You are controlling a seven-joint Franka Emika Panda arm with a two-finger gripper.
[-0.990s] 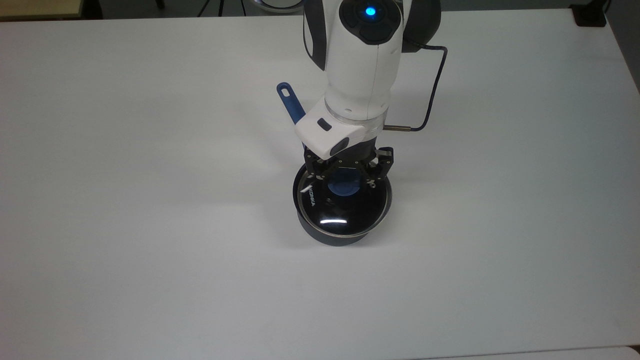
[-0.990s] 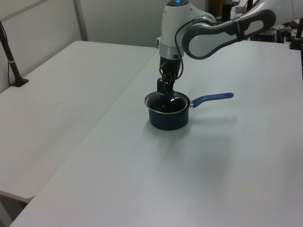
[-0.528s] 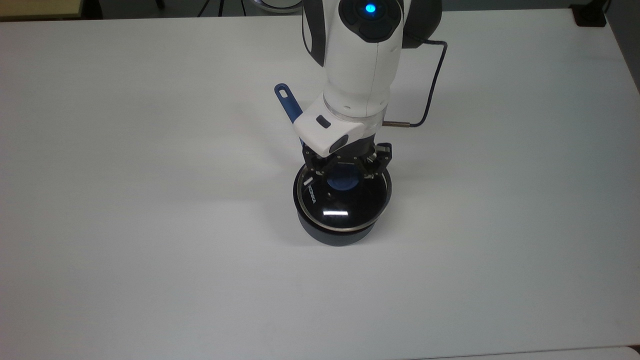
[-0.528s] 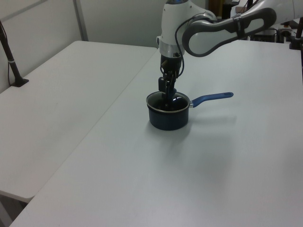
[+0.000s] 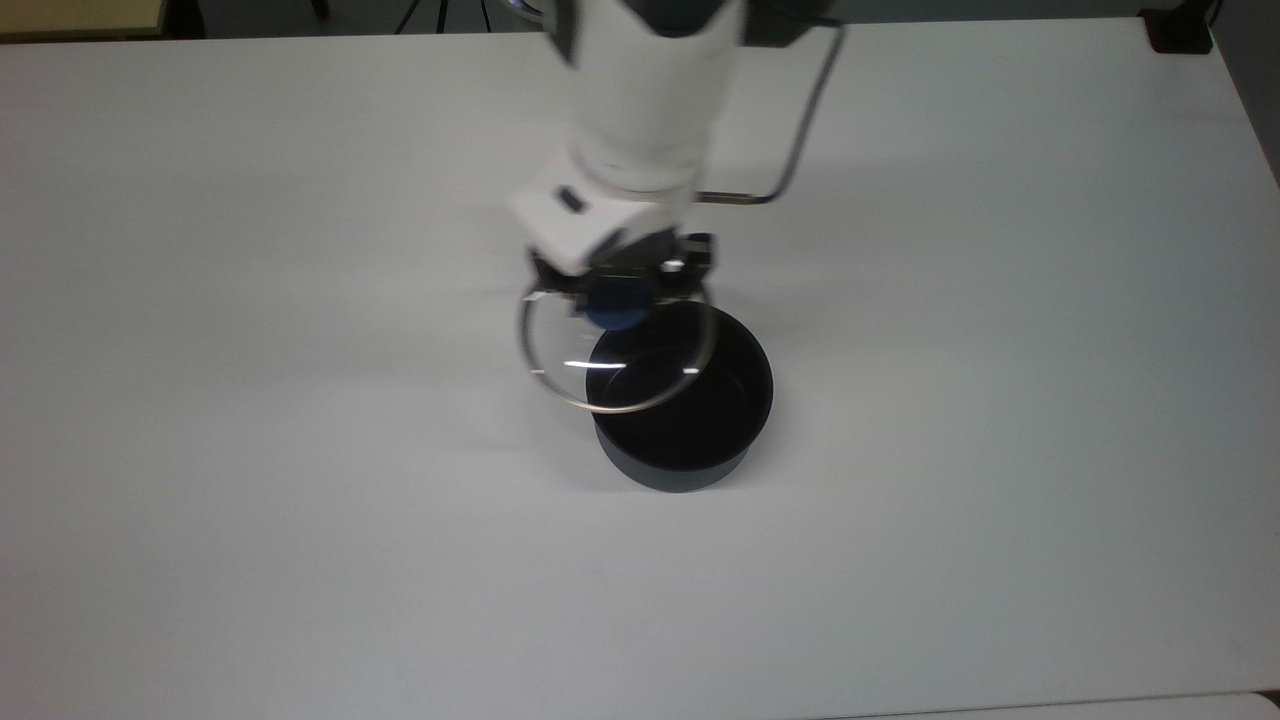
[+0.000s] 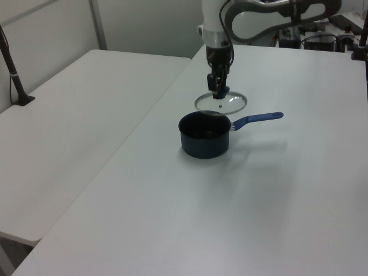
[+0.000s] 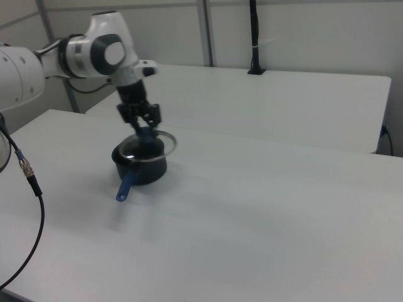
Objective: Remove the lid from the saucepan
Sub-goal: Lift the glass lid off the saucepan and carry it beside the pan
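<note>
Surface: a wide white table (image 5: 300,500) in a plain room with pale partition walls; a second white table (image 6: 75,115) stands alongside it in the left view.
Gripper: the gripper (image 5: 620,290) hangs from the white arm (image 5: 640,90), its fingers pinched on the blue knob of the lid.
Lid: the lid (image 5: 612,358) hangs straight below the gripper, held level and clear of the pot. In the top view it overlaps only the upper-left part of the pot's mouth; in the left view it floats (image 6: 221,103) above and behind the rim.
Saucepan: the saucepan (image 5: 690,440) sits on the table below the gripper and a little off to one side, its black inside open to view. Its blue handle (image 6: 257,119) points to the left view's right.
Step in hand: by my reading, the lift is done and the lid is being carried off the pot.
Next move: likely needs the lid taken to bare table well apart from the pot, lowered flat, then released.
Hard to make out: the arm and gripper are motion-smeared in the top view, so the exact finger contact on the knob is unclear. The handle is hidden behind the arm there. The lid's lettering cannot be read.
</note>
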